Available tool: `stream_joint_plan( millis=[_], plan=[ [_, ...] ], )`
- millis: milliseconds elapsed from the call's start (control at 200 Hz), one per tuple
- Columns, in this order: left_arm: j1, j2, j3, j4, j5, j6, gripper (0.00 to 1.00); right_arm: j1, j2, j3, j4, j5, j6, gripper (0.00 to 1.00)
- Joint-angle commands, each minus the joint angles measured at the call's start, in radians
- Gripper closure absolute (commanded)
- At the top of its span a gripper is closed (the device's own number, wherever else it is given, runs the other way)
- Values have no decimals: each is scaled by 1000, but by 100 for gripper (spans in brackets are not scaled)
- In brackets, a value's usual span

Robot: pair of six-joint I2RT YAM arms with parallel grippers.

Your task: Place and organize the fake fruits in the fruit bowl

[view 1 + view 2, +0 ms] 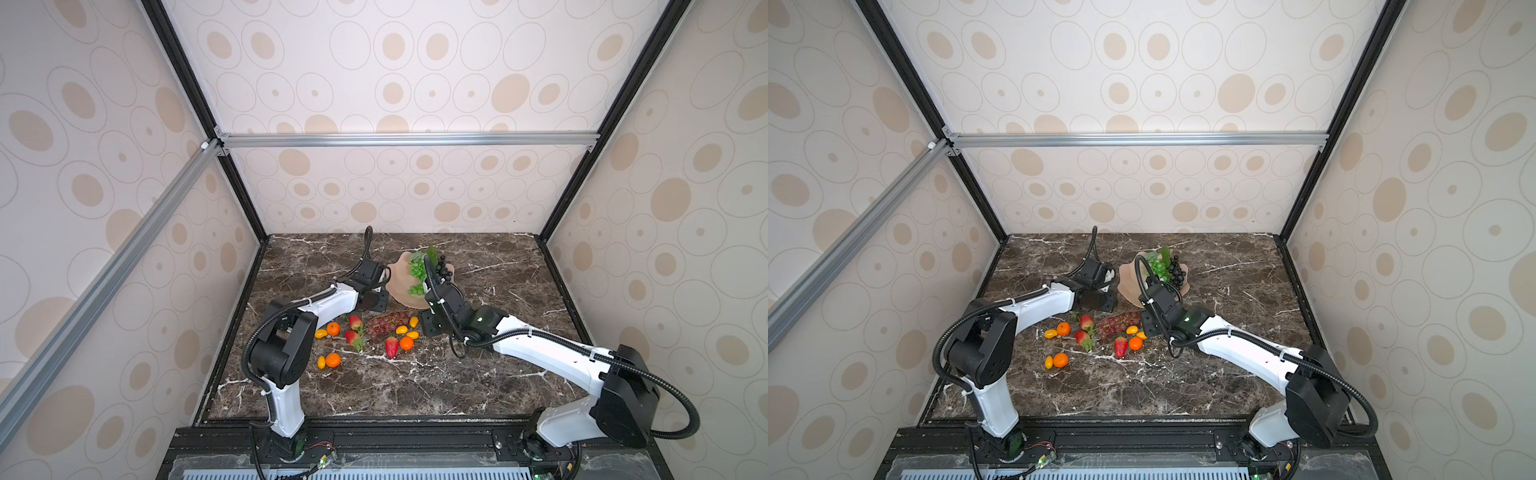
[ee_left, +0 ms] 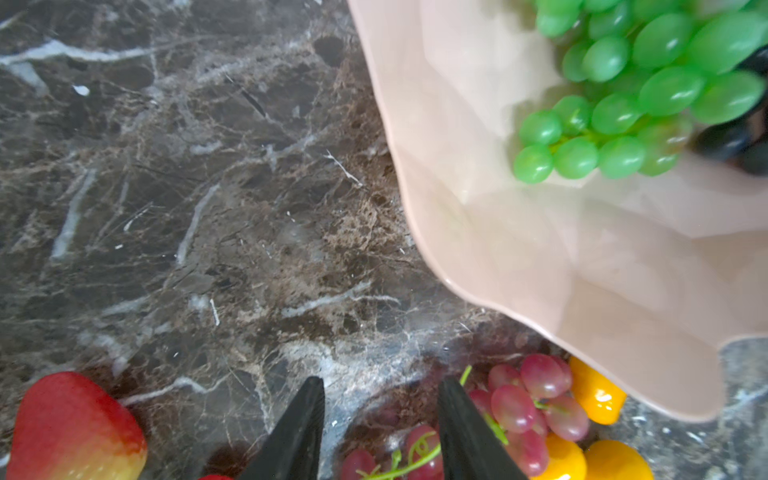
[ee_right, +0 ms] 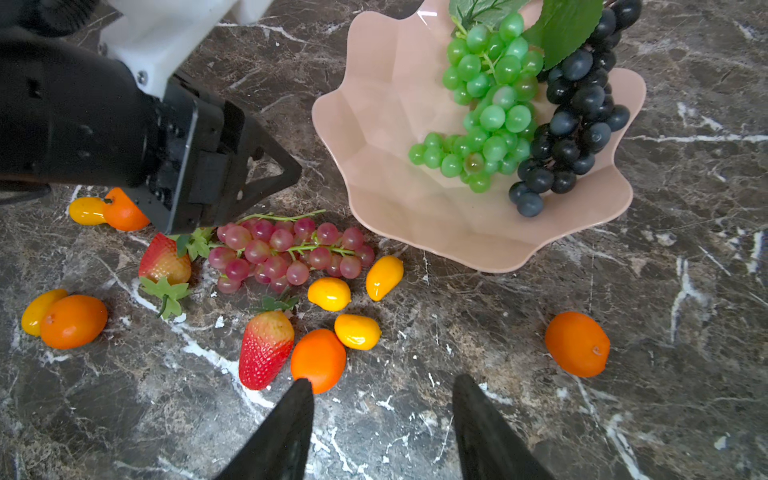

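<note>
The pale pink fruit bowl (image 1: 397, 286) (image 3: 399, 124) holds a green grape bunch (image 3: 490, 104) and a black grape bunch (image 3: 573, 124). A red grape bunch (image 3: 286, 253) (image 2: 528, 399) lies on the marble in front of it. Strawberries (image 3: 266, 349), tangerines (image 3: 318, 359) and yellow ovals (image 3: 329, 294) lie around the red grapes. My left gripper (image 2: 381, 384) (image 1: 376, 306) hangs open low over the stem end of the red grapes, holding nothing. My right gripper (image 3: 383, 380) (image 1: 429, 326) is open over bare marble, one finger next to a tangerine.
One tangerine (image 3: 577, 345) lies alone on the right, near the bowl. A tangerine and a yellow oval (image 1: 328, 360) sit apart at the front left. Patterned walls and black frame posts enclose the dark marble table (image 1: 415, 386).
</note>
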Motion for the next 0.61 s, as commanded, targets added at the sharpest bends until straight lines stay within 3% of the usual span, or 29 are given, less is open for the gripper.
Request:
stream_joint_plan(
  millis=[0, 600],
  plan=[
    [-8, 34, 36, -69, -37, 44, 55, -3, -2, 15, -25, 23, -7, 43],
    [-17, 94, 59, -122, -113, 27, 61, -3, 20, 21, -18, 8, -7, 43]
  ],
)
